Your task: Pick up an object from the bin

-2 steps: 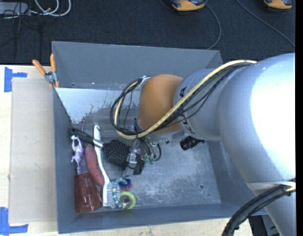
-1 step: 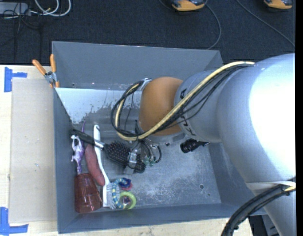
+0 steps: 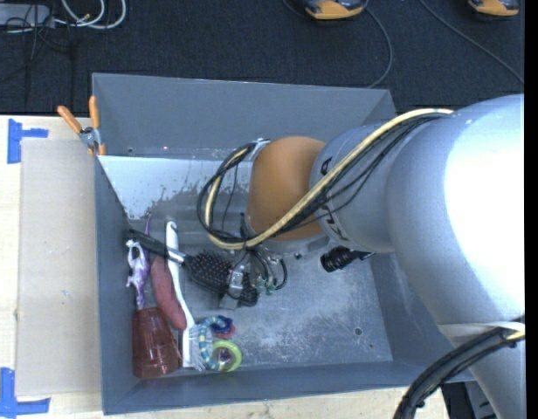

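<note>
In the bin (image 3: 339, 321) left of centre, gripper (image 3: 245, 286) down beside black hairbrush (image 3: 208, 270); open or closed: cannot tell.

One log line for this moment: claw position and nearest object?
claw: low over bin middle | nearest: black hairbrush, just left | hold: unclear | rest: heap by left wall

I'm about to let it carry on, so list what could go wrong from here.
1. The gripper sits low beside the bristled head of the black brush; a grasp on the bristles may well slip off.
2. The brush's thin handle seems to cross the white stick near the left wall, so a lift could drag that stick along.
</note>
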### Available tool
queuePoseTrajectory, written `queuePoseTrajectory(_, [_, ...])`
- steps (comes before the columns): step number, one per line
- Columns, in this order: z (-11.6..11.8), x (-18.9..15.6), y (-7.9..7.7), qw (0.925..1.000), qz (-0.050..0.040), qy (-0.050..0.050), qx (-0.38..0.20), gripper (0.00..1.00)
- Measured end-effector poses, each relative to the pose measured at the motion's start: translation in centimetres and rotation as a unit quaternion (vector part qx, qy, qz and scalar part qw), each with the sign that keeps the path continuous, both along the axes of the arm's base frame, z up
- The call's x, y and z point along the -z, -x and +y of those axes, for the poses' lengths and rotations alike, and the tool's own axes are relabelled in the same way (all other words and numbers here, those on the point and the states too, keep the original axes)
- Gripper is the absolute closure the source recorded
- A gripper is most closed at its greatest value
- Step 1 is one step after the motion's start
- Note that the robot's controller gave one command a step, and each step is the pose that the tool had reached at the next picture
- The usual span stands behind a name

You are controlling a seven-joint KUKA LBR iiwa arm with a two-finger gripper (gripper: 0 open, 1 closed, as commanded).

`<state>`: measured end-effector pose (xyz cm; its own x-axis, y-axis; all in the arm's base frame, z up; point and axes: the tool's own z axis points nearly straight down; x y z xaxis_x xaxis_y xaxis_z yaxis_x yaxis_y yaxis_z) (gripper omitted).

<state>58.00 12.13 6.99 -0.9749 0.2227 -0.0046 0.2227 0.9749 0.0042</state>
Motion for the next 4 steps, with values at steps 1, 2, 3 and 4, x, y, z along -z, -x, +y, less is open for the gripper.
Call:
queuePoseTrajectory(1, [0.0, -0.9, 0.1, 1.0, 0.0002, 0.0, 0.001, 1.0])
queuePoseTrajectory(2, [-0.1, -2.9, 0.2, 1.0, 0.0013, 0.001, 0.001, 1.0])
queuePoseTrajectory(3, [-0.2, -4.3, 0.2, 1.0, 0.0016, 0.001, 0.001, 1.0])
queuePoseTrajectory(4, [-0.2, -5.9, 0.4, 1.0, 0.0064, 0.002, 0.0, 1.0])
